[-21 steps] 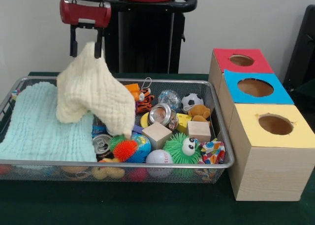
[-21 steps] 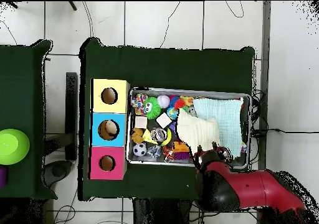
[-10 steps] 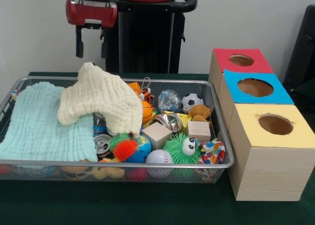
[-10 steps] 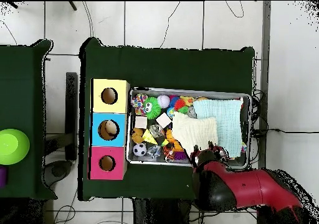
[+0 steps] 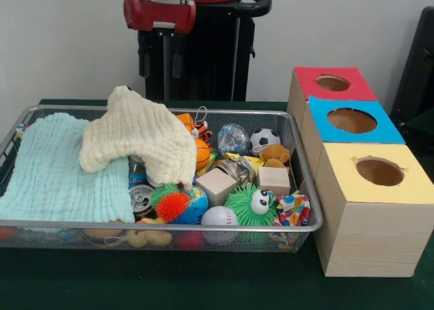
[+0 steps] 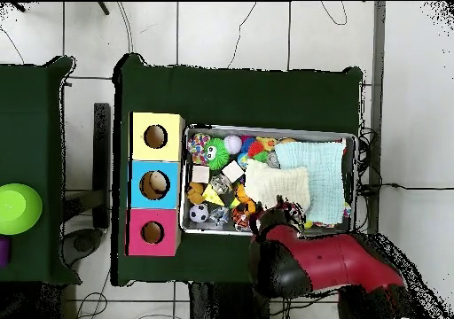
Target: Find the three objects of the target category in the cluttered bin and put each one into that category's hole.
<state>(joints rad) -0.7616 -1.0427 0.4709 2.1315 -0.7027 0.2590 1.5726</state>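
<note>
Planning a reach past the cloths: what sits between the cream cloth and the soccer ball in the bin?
In the front view, an orange tiger toy and a clear glittery ball lie between the cream cloth and the soccer ball.

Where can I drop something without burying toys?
Only on the flat pale-blue cloth filling the wire-mesh bin's left half, beside the crumpled cream cloth. From the wooden cube rightward it's crowded.
</note>
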